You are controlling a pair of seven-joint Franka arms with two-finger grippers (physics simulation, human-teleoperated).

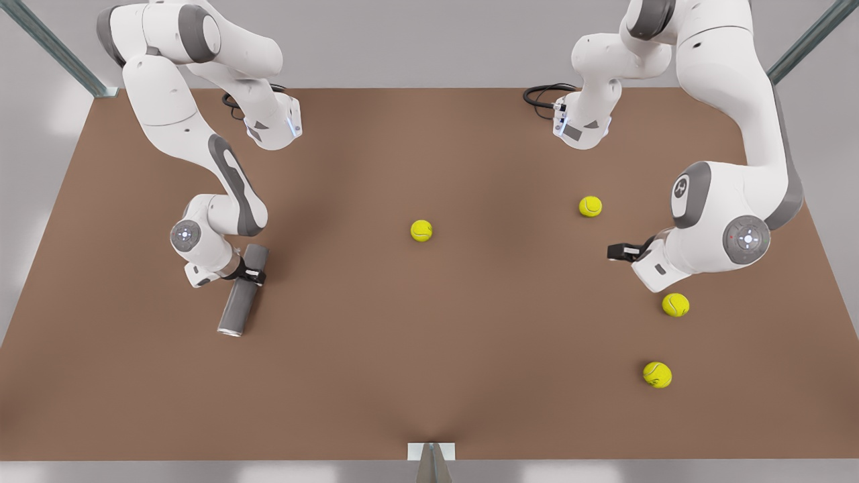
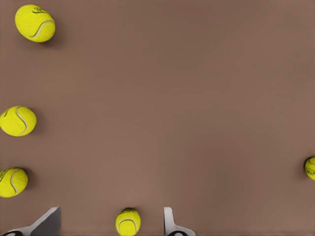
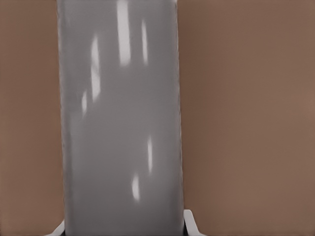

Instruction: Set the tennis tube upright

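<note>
The grey tennis tube [image 1: 240, 295] lies on its side on the brown table [image 1: 429, 376] at the front view's left, its rimmed end toward the near edge. My right gripper [image 1: 252, 274] is shut across its upper half. In the right wrist view the tennis tube [image 3: 120, 123] runs lengthwise between the fingertips [image 3: 191, 223], which press its sides. My left gripper [image 1: 621, 251] waits at the front view's right, hovering open over the table. Its fingers [image 2: 170, 223] stand wide apart with nothing held.
Several yellow-green tennis balls lie loose: one mid-table [image 1: 421, 230], the others at the front view's right [image 1: 590, 206], [image 1: 676, 304], [image 1: 657, 374]. One ball [image 2: 128, 221] lies on the table in line with the left gripper's gap.
</note>
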